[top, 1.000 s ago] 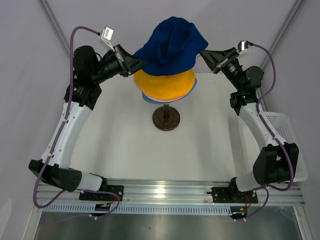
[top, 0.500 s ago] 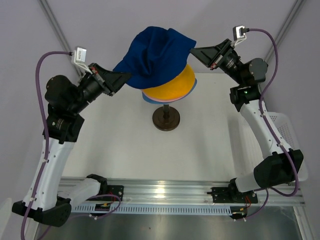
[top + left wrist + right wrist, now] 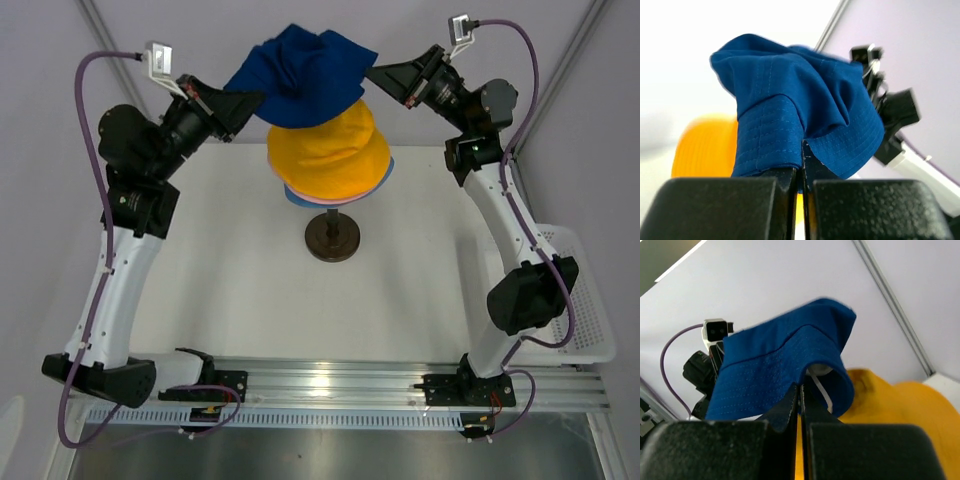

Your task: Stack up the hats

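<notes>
Left gripper (image 3: 258, 98): squeezed tight on the brim of the navy hat (image 3: 300, 62), at the hat's 9 o'clock side in the top view. Its wrist view shows blue cloth pinched between the two fingers.
Right gripper (image 3: 370, 73): squeezed tight on the same brim, at the hat's 3 o'clock side. Its wrist view shows the brim pinched there too.
Navy hat: up in the air, held between both grippers, all crumpled and folded. It hangs over the 12 o'clock part of the yellow hat (image 3: 330, 155). I cannot tell if the two touch.
Yellow hat: on top of the pile on the stand, near the 12 o'clock end of the table (image 3: 230, 280).
Pink hat (image 3: 320, 202): under the yellow one. Only a thin bit of rim shows at 6 o'clock.
Light blue hat (image 3: 292, 195): at the bottom of the pile. Bits of rim peek out at 7 and 3 o'clock.
Stand: its round dark brown base (image 3: 333, 240) sits on the table, under the pile.
Basket (image 3: 590, 300): white, at the table's 3 o'clock edge.
</notes>
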`<state>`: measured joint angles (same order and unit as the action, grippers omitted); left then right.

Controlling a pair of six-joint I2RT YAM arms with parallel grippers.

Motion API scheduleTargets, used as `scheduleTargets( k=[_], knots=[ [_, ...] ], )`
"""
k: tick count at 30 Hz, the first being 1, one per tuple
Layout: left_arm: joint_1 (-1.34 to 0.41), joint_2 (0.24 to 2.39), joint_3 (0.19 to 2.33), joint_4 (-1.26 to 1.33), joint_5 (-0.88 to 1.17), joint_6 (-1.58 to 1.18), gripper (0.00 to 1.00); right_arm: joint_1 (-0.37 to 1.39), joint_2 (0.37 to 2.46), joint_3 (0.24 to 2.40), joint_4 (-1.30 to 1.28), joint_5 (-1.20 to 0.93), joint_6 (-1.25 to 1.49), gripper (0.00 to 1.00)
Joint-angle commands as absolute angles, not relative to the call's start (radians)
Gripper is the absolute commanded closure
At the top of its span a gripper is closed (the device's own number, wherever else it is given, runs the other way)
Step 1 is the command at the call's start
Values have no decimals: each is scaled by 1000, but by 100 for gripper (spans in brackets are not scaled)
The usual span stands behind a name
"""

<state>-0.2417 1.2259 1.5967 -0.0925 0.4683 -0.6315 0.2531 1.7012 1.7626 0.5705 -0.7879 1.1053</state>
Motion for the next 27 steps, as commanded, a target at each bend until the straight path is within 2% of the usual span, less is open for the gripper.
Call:
scheduleTargets(
  k=[1, 3, 6, 11, 14, 19, 27],
  knots=[
    [-235, 1301, 1776, 62, 521, -614, 99, 270, 1738, 1928, 669, -818, 1098, 100],
    [-235, 1351, 1842, 48, 595, -598, 99, 268, 1778, 1979, 658, -834, 1103, 100],
    [-235, 1402, 1827, 60, 659, -591, 99, 270, 1792, 1947, 646, -853, 1083, 100],
    [-235, 1402, 1591, 165, 721, -490, 99, 265, 1815, 1890, 592, -850, 979, 100],
    [-235, 1425, 1554, 206, 733, -474, 99, 259, 1851, 1893, 636, -865, 979, 100],
    [-235, 1457, 1604, 232, 742, -427, 99, 245, 1913, 1969, 655, -865, 991, 100],
    [-232, 1557, 1810, 291, 782, -331, 99, 230, 2075, 2302, 546, -864, 943, 100]
  ],
)
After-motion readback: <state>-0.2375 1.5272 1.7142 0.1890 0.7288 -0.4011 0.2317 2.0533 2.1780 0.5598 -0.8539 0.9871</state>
